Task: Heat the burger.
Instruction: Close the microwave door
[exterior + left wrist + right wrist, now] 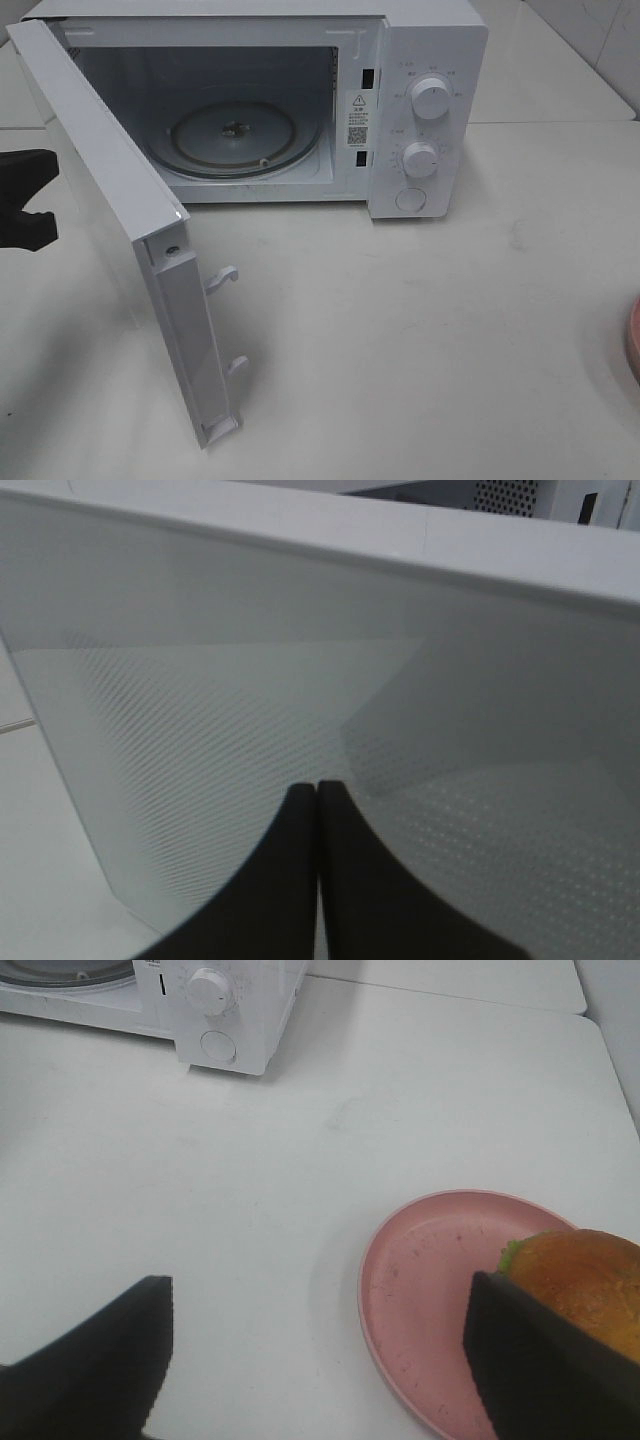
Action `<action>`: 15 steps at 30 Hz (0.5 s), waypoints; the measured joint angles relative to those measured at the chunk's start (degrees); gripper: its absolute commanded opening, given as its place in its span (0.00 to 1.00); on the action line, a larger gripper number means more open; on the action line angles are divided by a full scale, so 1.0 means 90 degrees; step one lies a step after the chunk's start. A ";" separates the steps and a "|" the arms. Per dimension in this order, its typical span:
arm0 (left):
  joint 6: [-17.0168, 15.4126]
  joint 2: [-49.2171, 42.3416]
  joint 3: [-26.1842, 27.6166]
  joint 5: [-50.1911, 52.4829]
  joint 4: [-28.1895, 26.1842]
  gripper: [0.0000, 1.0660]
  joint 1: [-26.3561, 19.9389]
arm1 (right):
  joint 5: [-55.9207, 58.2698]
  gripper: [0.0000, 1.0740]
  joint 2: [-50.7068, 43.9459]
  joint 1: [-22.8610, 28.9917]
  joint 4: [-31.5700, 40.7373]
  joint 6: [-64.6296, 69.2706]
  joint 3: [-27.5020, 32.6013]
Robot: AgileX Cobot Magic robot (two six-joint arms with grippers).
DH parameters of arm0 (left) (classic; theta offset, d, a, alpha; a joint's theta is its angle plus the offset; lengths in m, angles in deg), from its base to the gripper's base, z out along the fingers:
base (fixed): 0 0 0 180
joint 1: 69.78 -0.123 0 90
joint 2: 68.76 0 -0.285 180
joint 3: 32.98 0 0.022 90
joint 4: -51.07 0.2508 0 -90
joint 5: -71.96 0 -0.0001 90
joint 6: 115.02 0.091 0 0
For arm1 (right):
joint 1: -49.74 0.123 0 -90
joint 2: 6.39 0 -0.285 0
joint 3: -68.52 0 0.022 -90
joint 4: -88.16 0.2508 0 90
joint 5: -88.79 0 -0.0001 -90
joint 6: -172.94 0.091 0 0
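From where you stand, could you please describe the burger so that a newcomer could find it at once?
Start at the white microwave with its door open, then look across the bare white table to the round pink plate. The burger sits on that plate, toward its far side from the microwave. Its glossy golden-brown bun and green lettuce frill set it apart from everything else.

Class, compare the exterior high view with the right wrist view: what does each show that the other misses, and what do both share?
Only the exterior high view: the swung-open white microwave door and the black left gripper.

Only the right wrist view: the golden-brown bun burger and the open black right gripper.

Both: the white microwave, its round glass turntable, the round pink plate, the white table.
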State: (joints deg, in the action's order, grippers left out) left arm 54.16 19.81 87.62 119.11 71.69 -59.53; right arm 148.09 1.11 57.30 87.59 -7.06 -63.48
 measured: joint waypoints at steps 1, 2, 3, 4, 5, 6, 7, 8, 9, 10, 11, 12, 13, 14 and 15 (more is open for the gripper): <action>0.0083 0.0038 0.0013 0.0000 -0.0248 0.00 0.0153 | 0.0000 0.71 0.0000 0.0000 0.0000 0.0000 0.0000; 0.0325 0.0127 0.0064 -0.0013 -0.0815 0.00 0.0452 | 0.0000 0.71 0.0000 0.0000 0.0000 0.0000 0.0000; 0.0325 0.0127 0.0064 -0.0013 -0.0815 0.00 0.0452 | 0.0000 0.71 0.0000 0.0000 0.0000 0.0000 0.0000; 0.0439 0.0159 0.0089 -0.0013 -0.1006 0.00 0.0573 | 0.0000 0.71 0.0000 0.0000 0.0000 0.0000 0.0000; 0.0630 0.0267 0.0178 -0.0013 -0.1356 0.00 0.0853 | 0.0000 0.71 0.0000 0.0000 0.0000 0.0000 0.0000; 0.0630 0.0267 0.0178 -0.0013 -0.1356 0.00 0.0853 | 0.0000 0.71 0.0000 0.0000 0.0000 0.0000 0.0000; 0.0732 0.0331 0.0242 -0.0006 -0.1522 0.00 0.1019 | 0.0000 0.71 0.0000 0.0000 0.0000 0.0000 0.0000; 0.0936 0.0452 0.0363 0.0000 -0.1840 0.00 0.1299 | 0.0000 0.71 0.0000 0.0000 0.0000 0.0000 0.0000; 0.0936 0.0452 0.0363 0.0000 -0.1840 0.00 0.1299 | 0.0000 0.71 0.0000 0.0000 0.0000 0.0000 0.0000; 0.1038 0.0522 0.0427 0.0000 -0.2018 0.00 0.1451 | 0.0000 0.71 0.0000 0.0000 0.0000 0.0000 0.0000; 0.1203 0.0675 0.0567 0.0000 -0.2381 0.00 0.1738 | 0.0000 0.71 0.0000 0.0000 0.0000 0.0000 0.0000; 0.1203 0.0675 0.0567 0.0000 -0.2381 0.00 0.1738 | 0.0000 0.71 0.0000 0.0000 0.0000 0.0000 0.0000; 0.1331 0.0758 0.0649 0.0000 -0.2591 0.00 0.1884 | 0.0000 0.71 0.0000 0.0000 0.0000 0.0000 0.0000; 0.1598 0.0910 0.0821 0.0000 -0.3018 0.00 0.2133 | 0.0000 0.71 0.0000 0.0000 0.0000 0.0000 0.0000; 0.1598 0.0910 0.0821 0.0000 -0.3018 0.00 0.2133 | 0.0000 0.71 0.0000 0.0000 0.0000 0.0000 0.0000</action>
State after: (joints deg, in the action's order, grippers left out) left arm 68.54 28.00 95.01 119.11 44.53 -40.33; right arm 148.09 1.11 57.30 87.59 -7.06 -63.48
